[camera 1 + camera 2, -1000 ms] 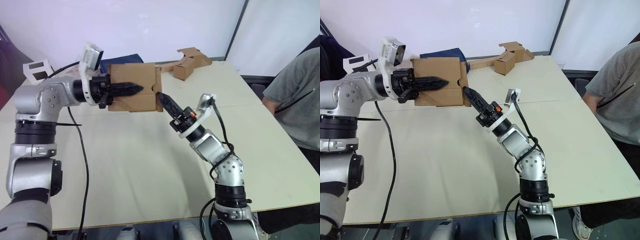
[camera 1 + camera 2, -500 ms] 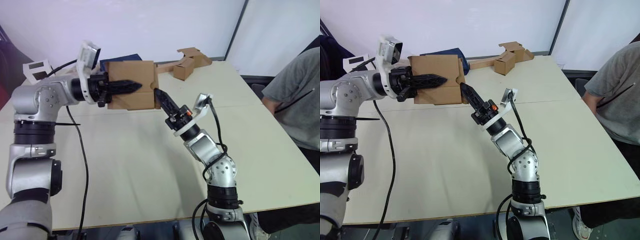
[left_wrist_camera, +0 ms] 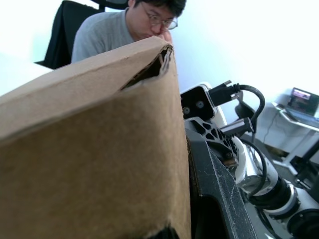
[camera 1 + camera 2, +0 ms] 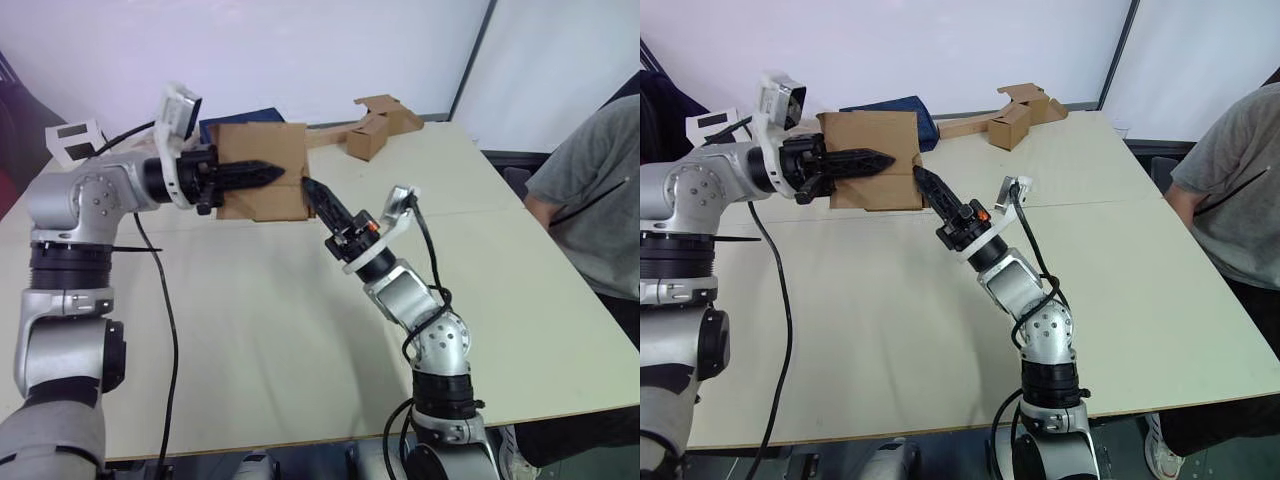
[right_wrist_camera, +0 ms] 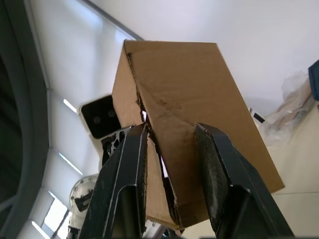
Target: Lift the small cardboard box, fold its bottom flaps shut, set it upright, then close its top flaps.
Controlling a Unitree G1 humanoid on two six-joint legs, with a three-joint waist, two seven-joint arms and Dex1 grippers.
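Left tool grips the small cardboard box aloft (right tool, fingers parted, touches its end).

Matt brown corrugated small cardboard box (rough edges), smooth pale table

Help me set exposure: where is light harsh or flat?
Left wrist view: white glare behind the small cardboard box, near wall shaded. Right wrist view: ceiling lights flare beside the dark fingers. Left eye view: even light on the table.
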